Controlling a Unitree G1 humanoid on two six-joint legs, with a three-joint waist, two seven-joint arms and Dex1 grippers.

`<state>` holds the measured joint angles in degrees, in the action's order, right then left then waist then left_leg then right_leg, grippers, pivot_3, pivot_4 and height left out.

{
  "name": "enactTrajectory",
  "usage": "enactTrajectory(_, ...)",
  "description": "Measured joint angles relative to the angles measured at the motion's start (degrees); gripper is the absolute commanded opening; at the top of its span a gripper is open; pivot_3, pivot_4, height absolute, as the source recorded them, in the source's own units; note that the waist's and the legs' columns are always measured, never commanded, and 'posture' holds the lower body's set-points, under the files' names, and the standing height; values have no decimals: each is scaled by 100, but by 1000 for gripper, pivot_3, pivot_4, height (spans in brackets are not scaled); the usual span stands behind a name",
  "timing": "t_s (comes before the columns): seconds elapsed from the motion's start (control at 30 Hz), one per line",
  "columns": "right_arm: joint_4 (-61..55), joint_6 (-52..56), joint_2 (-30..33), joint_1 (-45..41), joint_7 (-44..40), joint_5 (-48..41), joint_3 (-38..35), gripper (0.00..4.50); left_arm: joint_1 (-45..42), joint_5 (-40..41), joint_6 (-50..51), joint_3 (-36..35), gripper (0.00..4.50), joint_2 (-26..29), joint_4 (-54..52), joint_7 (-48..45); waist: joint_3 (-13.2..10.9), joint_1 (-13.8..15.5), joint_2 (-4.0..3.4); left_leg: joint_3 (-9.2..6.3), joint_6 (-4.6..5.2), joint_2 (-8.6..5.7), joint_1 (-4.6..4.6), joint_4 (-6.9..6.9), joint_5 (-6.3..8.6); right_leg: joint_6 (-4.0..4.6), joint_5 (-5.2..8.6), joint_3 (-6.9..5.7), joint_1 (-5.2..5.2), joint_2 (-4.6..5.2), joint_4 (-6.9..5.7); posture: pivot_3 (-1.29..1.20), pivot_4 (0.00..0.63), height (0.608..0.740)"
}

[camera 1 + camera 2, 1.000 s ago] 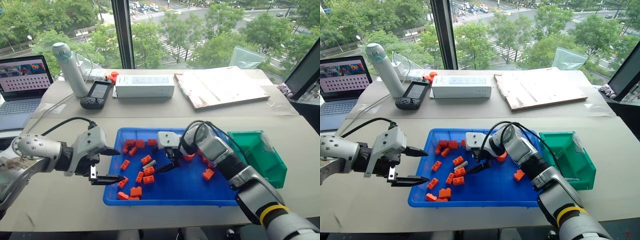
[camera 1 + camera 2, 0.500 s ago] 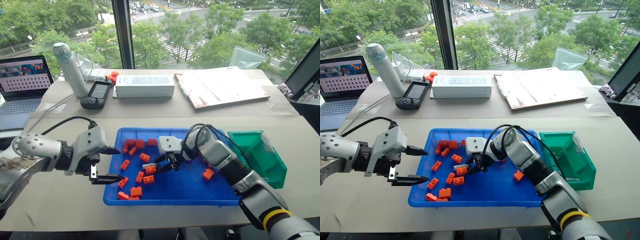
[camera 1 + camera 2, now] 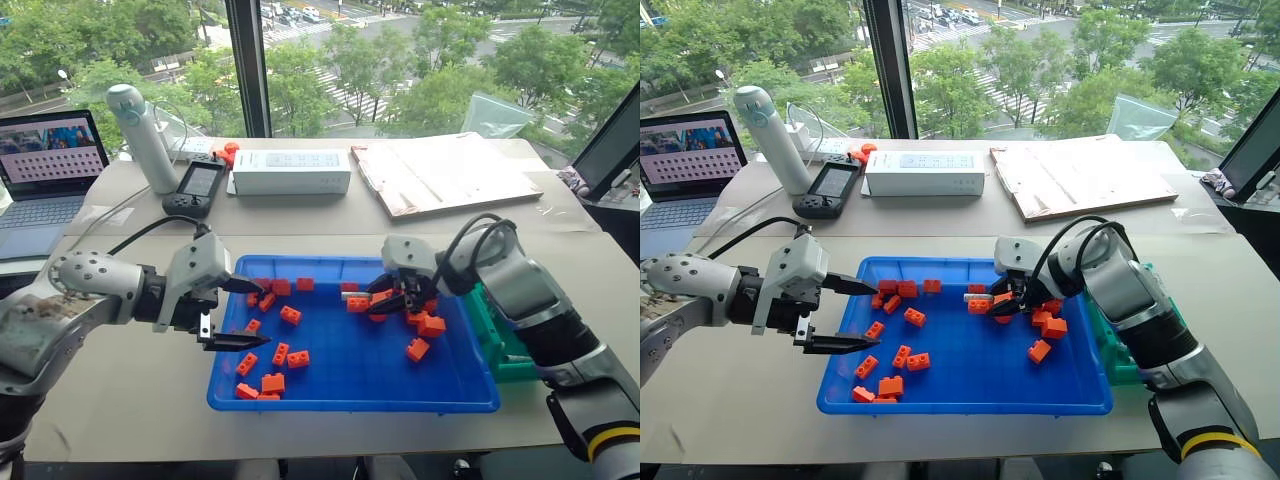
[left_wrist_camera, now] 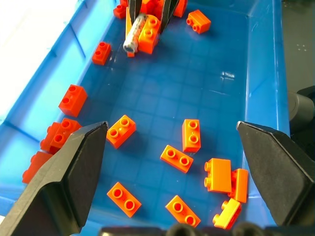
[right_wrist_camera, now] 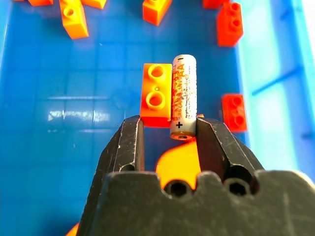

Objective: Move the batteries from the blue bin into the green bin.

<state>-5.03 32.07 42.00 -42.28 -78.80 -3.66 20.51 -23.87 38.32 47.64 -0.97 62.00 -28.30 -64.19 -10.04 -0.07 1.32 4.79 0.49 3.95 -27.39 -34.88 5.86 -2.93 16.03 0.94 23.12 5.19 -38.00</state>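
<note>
While pinched alongside an orange brick (image 5: 156, 93), battery (image 5: 183, 96) between right hand (image 5: 170, 132) fingers.

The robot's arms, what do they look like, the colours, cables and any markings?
Both arms are silver-grey metal with black joint sections. A loose black cable loops over each wrist. The right forearm carries a yellow band near the lower edge of the head views. Each tool, left and right, has a pale grey housing and two black tapered fingers.

table (image 3: 120, 400) bears blue bin (image 3: 350, 400), green bin (image 3: 497, 345).
</note>
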Motion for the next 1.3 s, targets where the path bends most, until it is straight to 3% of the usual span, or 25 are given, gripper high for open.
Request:
enactTrajectory(0.17,-368,519,-51,283,23,-231,147,1239,-41,-4,-33,49,4500,-21,19,-54,-1,-2,1,0,2,0,0,-1,-2,0,0,2,0,0,-2,0,150,740)
enactTrajectory(0.2,-417,595,-50,269,43,-247,143,2247,-42,-3,-33,51,4500,-21,19,-58,-1,0,1,-1,4,0,0,-1,-3,0,0,2,0,-1,-2,0,150,740)
enactTrajectory(0.43,-434,673,-170,-5,238,-402,136,4474,-41,0,-32,51,4500,-19,15,-63,-1,9,1,-1,3,0,0,-3,-2,0,0,1,0,0,-1,0,150,740)
enactTrajectory(0.7,77,161,-631,-145,575,-305,223,4474,-29,2,-24,46,4500,-2,0,-57,-1,24,1,-1,3,0,0,-3,-2,0,0,1,0,-2,-1,0,150,740)
enactTrajectory(0.9,922,-575,-920,-251,965,253,532,4474,32,5,-17,6,4500,84,-12,-53,-1,36,1,0,6,-1,-1,-4,-4,0,0,1,1,0,-1,0,150,740)
enactTrajectory(1.0,1046,-703,-950,-251,989,355,591,3763,104,6,-17,-12,4500,113,-13,-49,-1,30,1,0,6,0,-1,-2,-4,0,0,1,1,-1,-1,0,150,740)
enactTrajectory(1.17,1028,-784,-953,-249,899,460,649,2053,130,9,-15,-13,4500,126,-19,-31,-1,29,1,0,5,0,0,-3,-3,0,0,1,1,-1,-1,0,150,740)
enactTrajectory(1.23,1005,-785,-951,-248,877,471,671,2053,130,10,-14,-13,4500,129,-19,-27,-1,29,1,0,5,0,0,-2,-3,0,0,1,1,-1,-1,0,150,740)
enactTrajectory(1.3,957,-785,-938,-218,827,478,705,1465,130,10,-14,-12,4500,130,-22,-25,-1,29,1,0,4,0,0,-2,-3,0,0,1,0,-1,-1,0,150,740)
